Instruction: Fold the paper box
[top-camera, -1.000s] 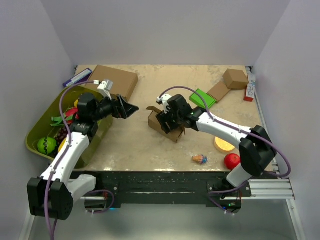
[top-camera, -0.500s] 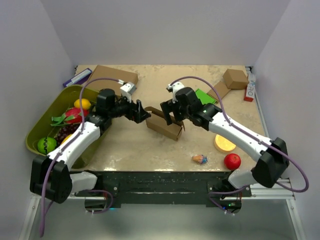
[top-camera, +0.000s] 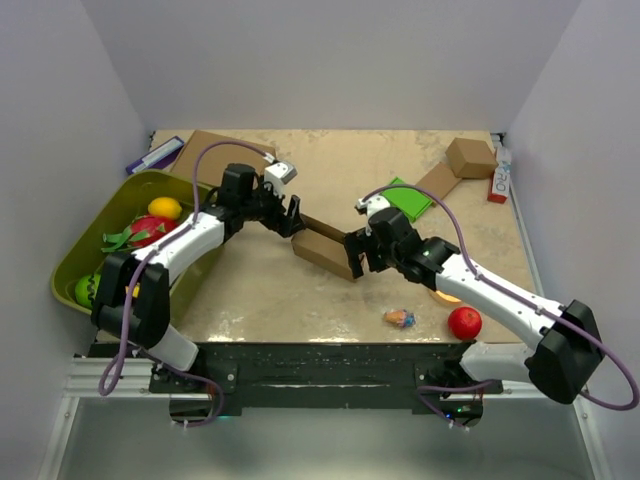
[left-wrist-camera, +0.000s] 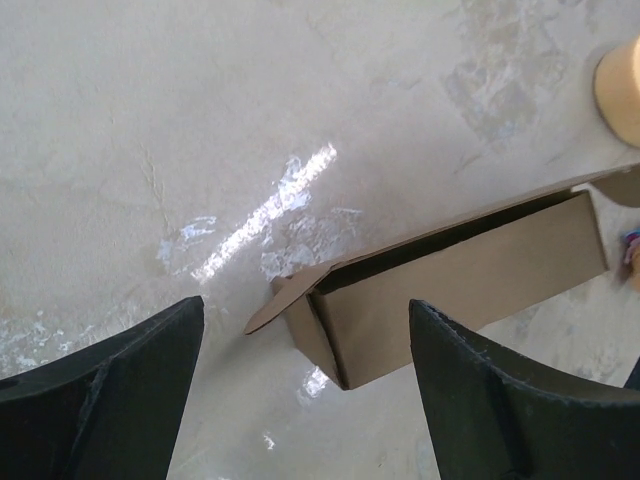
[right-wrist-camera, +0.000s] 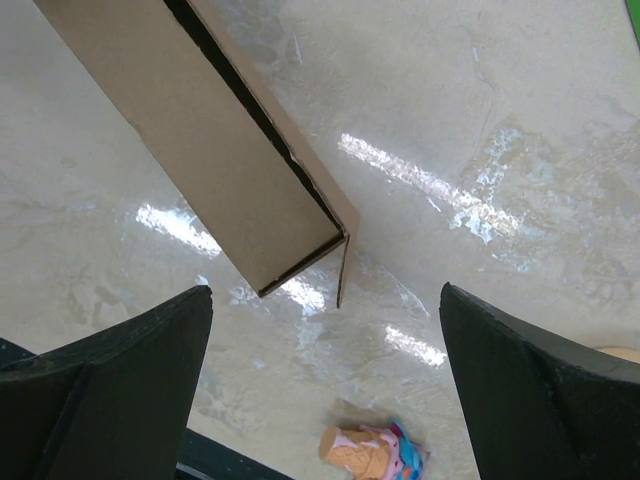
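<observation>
The paper box (top-camera: 322, 248) is a slim brown cardboard box lying on the table, one long seam slightly open and small flaps sticking out at both ends. My left gripper (top-camera: 290, 215) is open and empty, hovering over the box's far-left end. The left wrist view shows that end and its flap (left-wrist-camera: 290, 300) between my spread fingers (left-wrist-camera: 110, 400). My right gripper (top-camera: 358, 257) is open and empty over the near-right end. The right wrist view shows the box (right-wrist-camera: 200, 130) above my wide-apart fingers (right-wrist-camera: 540, 390).
A green bin (top-camera: 75, 265) of toy fruit stands at the left. A larger brown box (top-camera: 225, 160) lies at the back left and a small cube box (top-camera: 470, 157) at the back right. A green pad (top-camera: 405, 197), an orange disc (top-camera: 448, 292), a red ball (top-camera: 464, 322) and an ice-cream toy (top-camera: 399, 319) are nearby.
My right gripper opened wider and drew back toward the box's near-right end. The box stayed lying on the table. My left arm swung right to the box's left end.
</observation>
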